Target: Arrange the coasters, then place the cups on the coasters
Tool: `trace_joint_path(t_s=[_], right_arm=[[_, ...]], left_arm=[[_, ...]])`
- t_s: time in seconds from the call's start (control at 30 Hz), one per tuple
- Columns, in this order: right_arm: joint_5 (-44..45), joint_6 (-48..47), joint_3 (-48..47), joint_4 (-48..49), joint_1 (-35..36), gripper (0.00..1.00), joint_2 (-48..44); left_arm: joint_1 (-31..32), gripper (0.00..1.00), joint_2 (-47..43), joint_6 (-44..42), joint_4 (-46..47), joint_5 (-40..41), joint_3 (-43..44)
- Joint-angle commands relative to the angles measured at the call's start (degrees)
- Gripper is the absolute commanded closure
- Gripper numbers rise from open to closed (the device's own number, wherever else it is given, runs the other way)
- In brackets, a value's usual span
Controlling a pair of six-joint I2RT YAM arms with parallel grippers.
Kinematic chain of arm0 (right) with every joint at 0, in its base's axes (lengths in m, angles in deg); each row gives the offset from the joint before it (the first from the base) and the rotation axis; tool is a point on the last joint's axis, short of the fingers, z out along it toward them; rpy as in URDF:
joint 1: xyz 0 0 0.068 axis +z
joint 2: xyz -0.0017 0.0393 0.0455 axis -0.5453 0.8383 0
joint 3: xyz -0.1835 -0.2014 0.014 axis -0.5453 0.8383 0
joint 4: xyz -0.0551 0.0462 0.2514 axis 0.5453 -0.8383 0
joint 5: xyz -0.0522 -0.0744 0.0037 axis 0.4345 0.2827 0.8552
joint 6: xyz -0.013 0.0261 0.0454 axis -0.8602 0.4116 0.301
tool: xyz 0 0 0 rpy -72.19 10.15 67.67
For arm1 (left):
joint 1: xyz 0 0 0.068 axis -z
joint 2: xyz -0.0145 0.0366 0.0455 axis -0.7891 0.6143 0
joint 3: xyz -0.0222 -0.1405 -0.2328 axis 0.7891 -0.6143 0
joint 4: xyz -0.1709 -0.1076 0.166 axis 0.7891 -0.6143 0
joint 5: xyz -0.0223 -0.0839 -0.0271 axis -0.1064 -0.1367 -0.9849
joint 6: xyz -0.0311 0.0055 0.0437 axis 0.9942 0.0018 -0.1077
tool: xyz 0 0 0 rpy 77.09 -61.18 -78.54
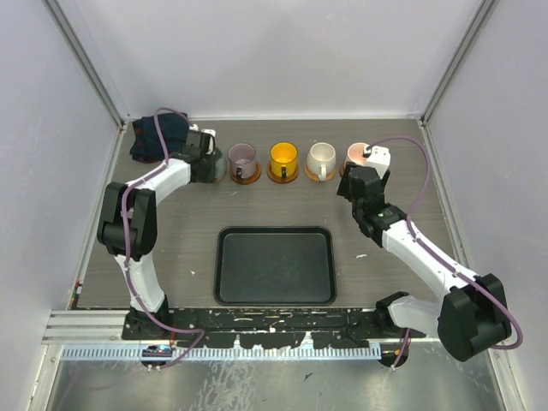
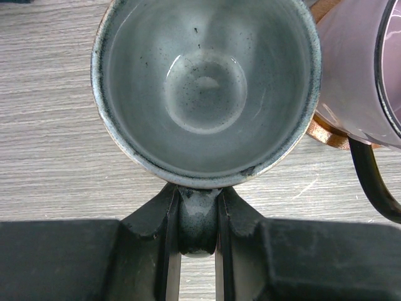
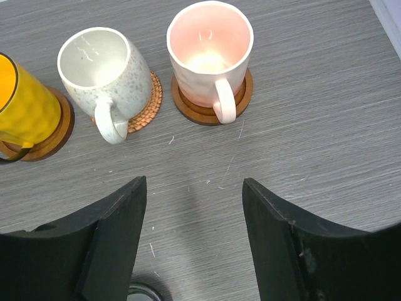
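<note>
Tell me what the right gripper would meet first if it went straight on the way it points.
Probably the pink cup on its coaster, a little right of dead ahead; depth is hard to judge.

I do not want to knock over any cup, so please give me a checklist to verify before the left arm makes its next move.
1. Left gripper shut on grey-green cup by its handle: ok.
2. Grey-green cup empty, nothing to spill: ok.
3. Coaster under grey-green cup: cannot tell, hidden.
4. Clearance from purple cup: cannot tell, they look very close.
5. Right gripper open, empty, apart from pink cup: ok.
</note>
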Motion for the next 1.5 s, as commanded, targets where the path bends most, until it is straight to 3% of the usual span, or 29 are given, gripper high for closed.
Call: trace_joint_path(t_s=[0.0,0.37,1.23,1.33,1.47], right_arm=[[-0.45,0.17,-1.46,2.69,-0.19,0.33,-0.21],[-2.16,0.65,-1.45,2.61,-0.23,0.33,0.78],[-5.77,1.2,-1.1,2.34,-0.23,0.33,2.28],[-6.07,1.26,-1.1,2.38,-0.23,0.34,2.32],[-6.42,1.27,-1.1,2.34,-0.18,0.33,2.35]], left_arm=[[0.12,1.0,-2.04,-0.66,5.49,3.4,2.71],[0.14,1.0,-5.7,1.88,14.29,5.78,-2.81],[0.03,1.0,-4.07,6.07,13.18,7.63,-2.35],[0.05,0.9,-4.14,6.68,12.71,7.7,-2.67],[0.06,0.59,-4.83,6.93,12.33,8.69,-3.71]])
